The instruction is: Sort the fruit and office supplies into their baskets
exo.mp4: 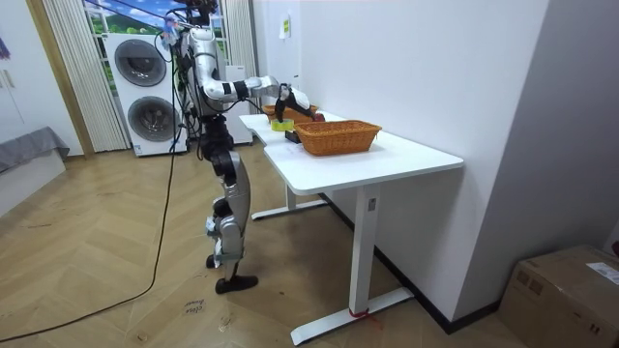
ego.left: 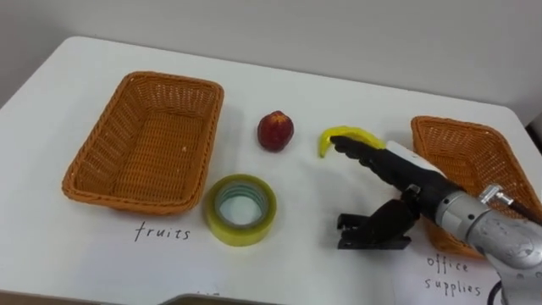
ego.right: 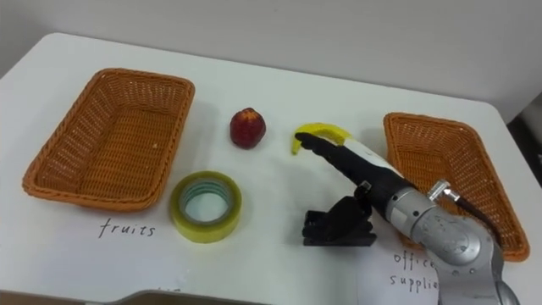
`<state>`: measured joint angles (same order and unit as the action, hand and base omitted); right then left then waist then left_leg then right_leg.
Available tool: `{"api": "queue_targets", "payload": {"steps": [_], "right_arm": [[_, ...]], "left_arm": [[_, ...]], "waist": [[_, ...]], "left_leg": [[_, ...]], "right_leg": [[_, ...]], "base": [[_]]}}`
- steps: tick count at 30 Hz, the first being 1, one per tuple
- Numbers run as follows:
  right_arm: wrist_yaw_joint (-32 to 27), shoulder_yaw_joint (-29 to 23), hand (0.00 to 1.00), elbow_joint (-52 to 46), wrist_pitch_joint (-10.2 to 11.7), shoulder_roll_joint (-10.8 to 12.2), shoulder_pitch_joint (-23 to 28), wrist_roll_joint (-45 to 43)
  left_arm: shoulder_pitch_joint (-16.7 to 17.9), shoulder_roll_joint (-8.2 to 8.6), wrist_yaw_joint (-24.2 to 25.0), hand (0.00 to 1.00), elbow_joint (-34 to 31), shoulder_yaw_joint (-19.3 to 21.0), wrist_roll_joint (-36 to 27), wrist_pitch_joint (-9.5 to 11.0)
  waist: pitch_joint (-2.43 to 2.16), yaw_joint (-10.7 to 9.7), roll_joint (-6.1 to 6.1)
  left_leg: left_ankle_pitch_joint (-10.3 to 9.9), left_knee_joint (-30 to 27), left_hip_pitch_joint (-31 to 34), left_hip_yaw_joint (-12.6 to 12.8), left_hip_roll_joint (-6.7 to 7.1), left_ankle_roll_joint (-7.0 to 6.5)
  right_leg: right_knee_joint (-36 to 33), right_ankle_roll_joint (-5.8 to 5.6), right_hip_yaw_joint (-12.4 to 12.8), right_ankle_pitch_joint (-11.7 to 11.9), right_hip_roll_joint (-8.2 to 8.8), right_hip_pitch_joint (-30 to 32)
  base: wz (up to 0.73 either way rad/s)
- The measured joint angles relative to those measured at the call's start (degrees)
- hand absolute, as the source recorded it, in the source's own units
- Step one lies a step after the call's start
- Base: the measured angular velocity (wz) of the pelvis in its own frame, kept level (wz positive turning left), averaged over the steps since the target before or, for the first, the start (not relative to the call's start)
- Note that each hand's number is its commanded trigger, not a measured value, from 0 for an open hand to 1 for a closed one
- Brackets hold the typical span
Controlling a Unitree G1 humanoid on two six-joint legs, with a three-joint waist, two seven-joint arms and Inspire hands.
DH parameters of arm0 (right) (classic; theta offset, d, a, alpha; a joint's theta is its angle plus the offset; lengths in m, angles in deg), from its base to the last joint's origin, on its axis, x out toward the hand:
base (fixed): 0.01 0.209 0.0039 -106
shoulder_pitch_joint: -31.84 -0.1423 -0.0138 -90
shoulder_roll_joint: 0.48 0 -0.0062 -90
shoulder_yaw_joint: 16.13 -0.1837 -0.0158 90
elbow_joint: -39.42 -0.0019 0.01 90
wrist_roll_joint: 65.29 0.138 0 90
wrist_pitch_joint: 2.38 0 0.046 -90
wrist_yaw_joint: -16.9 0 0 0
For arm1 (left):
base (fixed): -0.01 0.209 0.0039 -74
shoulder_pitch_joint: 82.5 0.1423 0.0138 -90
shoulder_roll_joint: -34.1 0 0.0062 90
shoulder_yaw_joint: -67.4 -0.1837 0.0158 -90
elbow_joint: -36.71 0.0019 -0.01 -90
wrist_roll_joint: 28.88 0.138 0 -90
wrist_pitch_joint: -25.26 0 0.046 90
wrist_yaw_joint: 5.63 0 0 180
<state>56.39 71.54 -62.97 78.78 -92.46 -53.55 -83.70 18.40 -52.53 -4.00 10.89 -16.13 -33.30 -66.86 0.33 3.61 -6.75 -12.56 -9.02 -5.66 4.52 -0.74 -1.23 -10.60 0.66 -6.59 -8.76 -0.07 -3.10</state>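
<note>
While the right hand (ego.left: pixel 391 165) reaches out with fingers straight and unclenched, their tips over the yellow banana (ego.left: pixel 351 131), that fruit lies on the counter (ego.left: pixel 339 89) at the hand's ten o'clock, the red fruit (ego.left: pixel 275 130) at the banana's nine o'clock, apart.

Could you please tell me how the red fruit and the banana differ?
The red fruit is round; the banana is curved and yellow. The red fruit lies free, while the right hand reaches out over the banana without touching it, with straight fingers. Both lie on the table between the left basket and the right basket.
</note>
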Motion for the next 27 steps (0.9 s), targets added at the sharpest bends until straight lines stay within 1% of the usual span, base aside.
{"api": "queue_targets", "payload": {"steps": [4,9,13,20,23,27], "right_arm": [[1.34,0.00,0.00,0.01,-0.12,-0.02,-0.10,0.00],[2.31,0.00,0.00,0.03,-0.18,-0.02,-0.12,0.01],[3.60,-0.01,0.00,0.04,-1.22,-0.21,-0.12,-0.02],[5.75,0.00,0.00,0.04,-1.35,-0.39,-0.12,-0.16],[6.15,0.02,0.00,0.14,-1.93,-0.49,-0.12,-0.25],[6.20,0.58,0.00,0.87,-2.69,-0.58,-0.12,-2.53]], "left_arm": [[0.14,-0.05,-0.05,0.00,-0.02,0.05,0.01,-0.04],[-0.01,-0.07,-0.13,0.00,-0.05,0.05,0.01,-0.04],[-0.02,-0.05,-0.22,0.00,-0.06,0.06,0.01,-0.04],[-0.07,0.05,-1.05,0.00,-0.07,0.04,0.01,-0.04],[-0.14,0.20,-1.54,0.00,-0.10,0.02,0.01,-0.05],[-0.11,0.35,-2.49,0.00,-0.24,0.02,0.02,-0.27]], "waist": [[0.13,0.21,-0.23],[0.14,0.27,-0.25],[0.14,0.27,-0.26],[0.13,0.70,-0.28],[0.12,0.96,-0.29],[0.12,1.15,-0.31]], "left_leg": [[0.00,-0.05,0.05,0.01,0.02,0.00],[0.00,-0.05,0.05,0.02,0.01,0.00],[0.00,-0.06,0.06,0.02,0.02,0.00],[0.00,-0.11,0.06,0.02,0.04,0.00],[0.00,-0.14,0.06,0.00,0.05,0.00],[0.00,-0.15,0.09,-0.03,0.06,0.00]], "right_leg": [[0.00,0.00,-0.03,0.00,0.02,0.02],[0.00,0.00,-0.05,0.00,0.02,0.02],[0.01,0.00,-0.04,0.00,0.02,0.01],[0.03,0.01,0.07,0.01,0.01,0.00],[0.03,0.01,0.12,0.01,0.00,0.00],[0.04,0.01,0.15,0.01,0.00,0.02]], "base": [[0.00],[0.00],[0.00],[0.00],[0.00],[0.00]]}}
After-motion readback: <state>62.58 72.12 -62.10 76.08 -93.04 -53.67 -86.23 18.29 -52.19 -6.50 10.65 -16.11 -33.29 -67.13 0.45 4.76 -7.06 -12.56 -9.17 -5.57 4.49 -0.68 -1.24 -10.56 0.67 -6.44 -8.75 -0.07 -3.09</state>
